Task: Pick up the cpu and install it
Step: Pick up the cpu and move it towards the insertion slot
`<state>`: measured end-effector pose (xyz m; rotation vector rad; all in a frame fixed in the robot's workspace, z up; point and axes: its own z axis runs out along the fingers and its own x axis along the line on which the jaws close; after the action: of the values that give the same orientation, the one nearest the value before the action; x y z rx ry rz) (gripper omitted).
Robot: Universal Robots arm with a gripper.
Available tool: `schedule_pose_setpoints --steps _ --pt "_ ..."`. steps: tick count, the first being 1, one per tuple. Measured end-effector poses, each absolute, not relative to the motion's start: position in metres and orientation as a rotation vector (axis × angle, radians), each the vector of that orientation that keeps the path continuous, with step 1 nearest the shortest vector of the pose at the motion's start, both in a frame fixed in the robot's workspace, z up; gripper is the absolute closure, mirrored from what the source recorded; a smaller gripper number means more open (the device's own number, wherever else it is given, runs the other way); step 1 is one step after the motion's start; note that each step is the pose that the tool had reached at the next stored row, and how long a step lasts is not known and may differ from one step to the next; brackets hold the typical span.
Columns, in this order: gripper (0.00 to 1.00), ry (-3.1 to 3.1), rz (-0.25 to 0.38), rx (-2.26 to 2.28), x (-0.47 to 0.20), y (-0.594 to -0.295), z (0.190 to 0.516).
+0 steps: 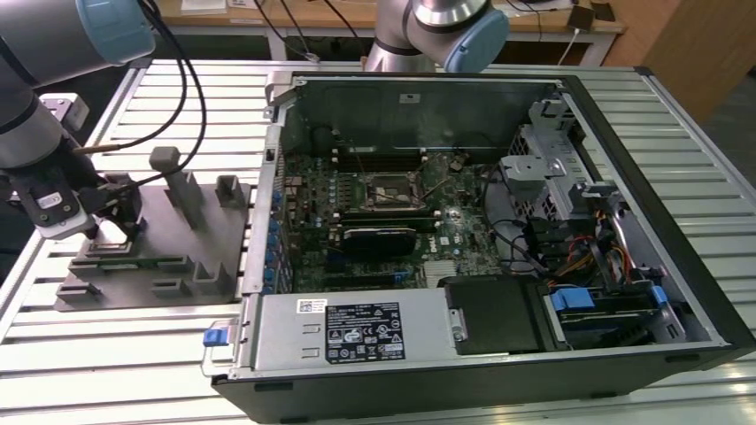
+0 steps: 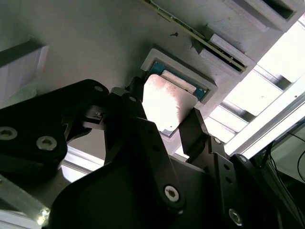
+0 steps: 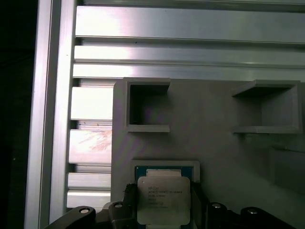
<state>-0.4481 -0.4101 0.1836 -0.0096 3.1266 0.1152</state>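
The exterior view takes in the whole bench: a table (image 1: pixel 212 106) of ribbed aluminium slats, and on it an open black computer case (image 1: pixel 413 97) spreading from the centre out to three o'clock. Its green motherboard (image 1: pixel 317 197) lies bare inside, with the dark square socket (image 1: pixel 396 190) near the middle of the picture. At nine o'clock the grey-and-blue arm (image 1: pixel 35 115) reaches down to a matte grey fixture (image 1: pixel 154 257) with blocky upright posts, and the gripper (image 1: pixel 112 226) sits low over the fixture's near end. In this view the chip is a small bright square between the gripper's fingers.

Both wrist views show the chip larger than the exterior view does. In the first wrist view the fixture (image 3: pixel 209 129) is a smooth pale slab with two boxy open pockets (image 3: pixel 147 107) and a shallow square recess (image 3: pixel 164 168) edged in blue-green. The cpu (image 3: pixel 163 198) is at that recess – a flat square with a pale silvery top and rounded corners.

In the second wrist view the black fingers (image 2: pixel 193 126) of the gripper (image 2: pixel 164 112) press against two opposite edges of the cpu (image 2: pixel 167 102), so the pincer is clenched on it – still at the fixture, well apart from the socket.
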Motion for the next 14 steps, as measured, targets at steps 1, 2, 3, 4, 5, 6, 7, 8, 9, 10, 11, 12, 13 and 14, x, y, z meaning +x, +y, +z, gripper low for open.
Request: schedule_pose_setpoints --steps 1,2,3,4,5,6,7,8,9,10,11,12,13,14 --pt "0.46 3.126 0.115 -0.01 -0.448 -0.41 0.184" --pt "0.46 3.126 0.115 -0.01 -0.448 -0.41 0.186" --pt "0.46 3.127 0.115 -0.01 -0.448 -0.41 0.188" --pt "0.46 3.127 0.115 -0.01 -0.448 -0.41 0.189" --pt "0.46 3.126 0.115 -0.01 -0.448 -0.41 0.191" --pt "0.46 3.126 0.115 -0.01 -0.448 -0.41 0.194" --pt "0.46 3.126 0.115 -0.01 -0.448 -0.41 0.196" --pt "0.46 3.126 0.115 -0.01 -0.448 -0.41 0.198" --pt "0.46 3.126 0.115 -0.01 -0.448 -0.41 0.201" --pt "0.46 3.125 0.115 -0.01 -0.448 -0.41 0.204" --pt "0.46 3.125 0.115 -0.01 -0.448 -0.41 0.207" --pt "0.46 3.125 0.115 -0.01 -0.448 -0.41 0.21" --pt "0.46 3.125 0.115 -0.01 -0.448 -0.41 0.214" --pt "0.46 3.125 0.115 -0.01 -0.448 -0.41 0.217"
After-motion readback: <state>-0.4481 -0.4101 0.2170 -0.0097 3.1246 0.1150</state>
